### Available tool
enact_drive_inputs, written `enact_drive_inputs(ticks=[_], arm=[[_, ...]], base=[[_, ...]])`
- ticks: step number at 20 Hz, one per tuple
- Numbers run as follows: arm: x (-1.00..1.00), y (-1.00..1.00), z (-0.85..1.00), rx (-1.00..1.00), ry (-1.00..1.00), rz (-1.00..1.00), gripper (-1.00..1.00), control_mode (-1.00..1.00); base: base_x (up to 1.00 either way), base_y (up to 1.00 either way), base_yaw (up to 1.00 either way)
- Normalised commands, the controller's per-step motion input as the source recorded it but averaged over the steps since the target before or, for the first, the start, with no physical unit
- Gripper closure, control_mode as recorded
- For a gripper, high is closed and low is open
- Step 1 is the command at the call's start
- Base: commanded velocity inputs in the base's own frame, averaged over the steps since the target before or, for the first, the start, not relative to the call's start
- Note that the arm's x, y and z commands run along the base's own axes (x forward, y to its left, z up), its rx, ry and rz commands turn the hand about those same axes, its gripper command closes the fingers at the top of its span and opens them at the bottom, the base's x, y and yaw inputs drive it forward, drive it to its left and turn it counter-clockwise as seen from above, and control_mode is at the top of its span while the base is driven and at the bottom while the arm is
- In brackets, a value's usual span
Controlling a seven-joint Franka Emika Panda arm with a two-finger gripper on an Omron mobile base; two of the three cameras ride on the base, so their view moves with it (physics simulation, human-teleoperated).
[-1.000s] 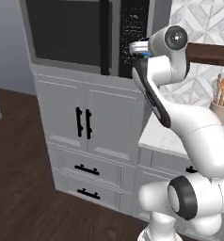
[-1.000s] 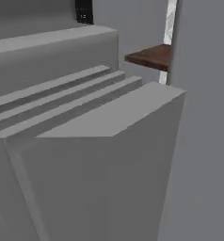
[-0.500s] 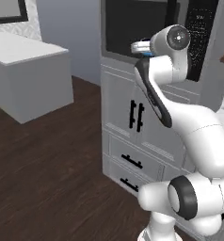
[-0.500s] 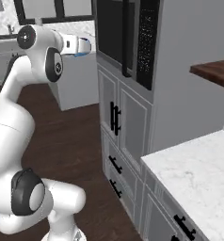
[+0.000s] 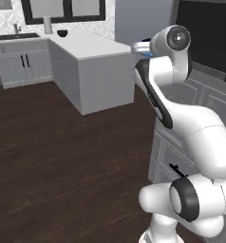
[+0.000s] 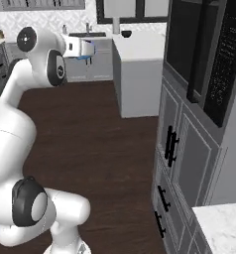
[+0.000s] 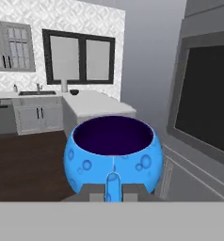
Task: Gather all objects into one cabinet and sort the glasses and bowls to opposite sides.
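A bright blue cup (image 7: 113, 155) with a dark inside sits upright right in front of the hand camera, and my gripper (image 7: 112, 190) is shut on its near side. From the base views the hand is held high, level with the arm's top joint. A bit of the blue cup (image 6: 86, 57) peeks out under the gripper (image 6: 91, 48) in the right base view. The left base view has the gripper (image 5: 135, 47) pointing left with the blue cup (image 5: 148, 54) partly hidden behind it. Cabinets and a bowl are in view.
A tall grey cupboard with a built-in microwave (image 6: 209, 69) stands close on the right. A white island counter (image 5: 98, 52) juts out ahead, and a sink counter (image 5: 17, 40) runs under the windows. Open dark wood floor (image 5: 53, 156) lies to the left. A marble counter corner (image 6: 224, 228) lies lower right.
Both base views have swung left from the microwave cupboard toward the open kitchen, so the camera moved. The arm holds the same pose with the blue cup still gripped.
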Motion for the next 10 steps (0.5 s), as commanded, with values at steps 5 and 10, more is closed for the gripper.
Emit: enact_drive_inputs(ticks=[5, 10], arm=[[0.0, 0.0, 0.0, 0.0, 0.0, 0.0, 1.0, 1.0], [0.0, 0.0, 0.0, 0.0, 0.0, 0.0, 1.0, 1.0]], base=[[0.06, 0.3, 0.72], [0.01, 0.25, 0.75]])
